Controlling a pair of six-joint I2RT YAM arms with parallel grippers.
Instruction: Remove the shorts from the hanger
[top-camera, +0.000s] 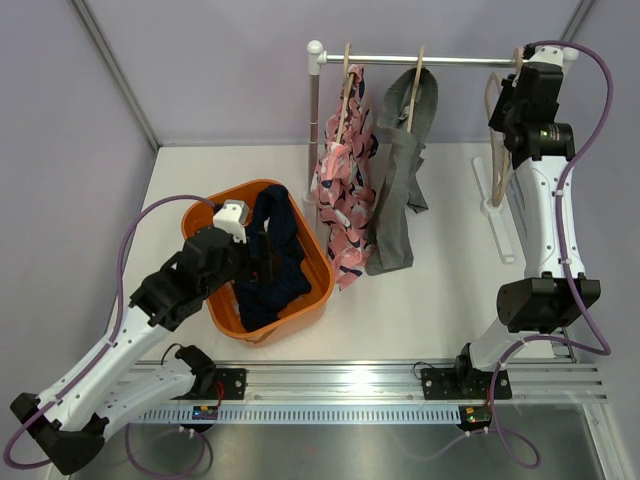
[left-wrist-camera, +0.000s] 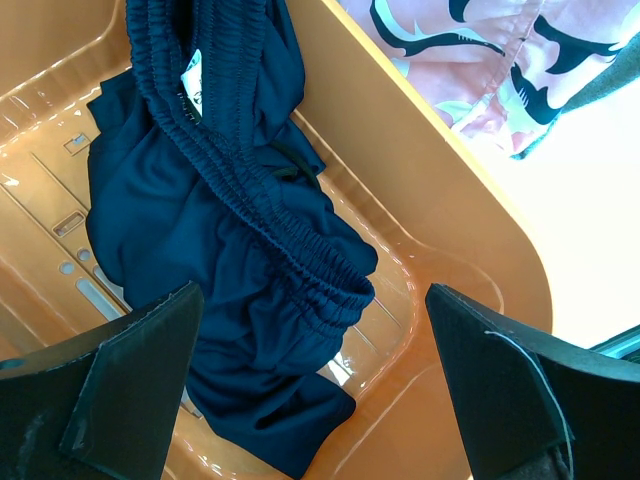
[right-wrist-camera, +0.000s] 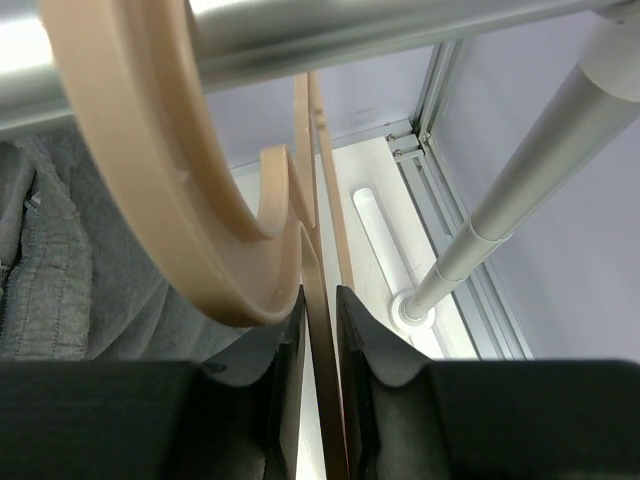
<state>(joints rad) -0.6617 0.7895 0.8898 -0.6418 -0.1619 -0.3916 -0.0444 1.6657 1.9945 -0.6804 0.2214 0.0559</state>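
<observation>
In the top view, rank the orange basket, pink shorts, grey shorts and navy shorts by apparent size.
Largest, the orange basket.
Next, the pink shorts and grey shorts, too alike to rank.
Smallest, the navy shorts, bunched inside it.

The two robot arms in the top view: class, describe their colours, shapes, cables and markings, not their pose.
Both the left arm and the right arm have smooth white links joined by chunky black joint housings. A purple cable loops along each. The left gripper and right gripper are black, with broad, matte, wedge-shaped fingers. No readable markings show.
</observation>
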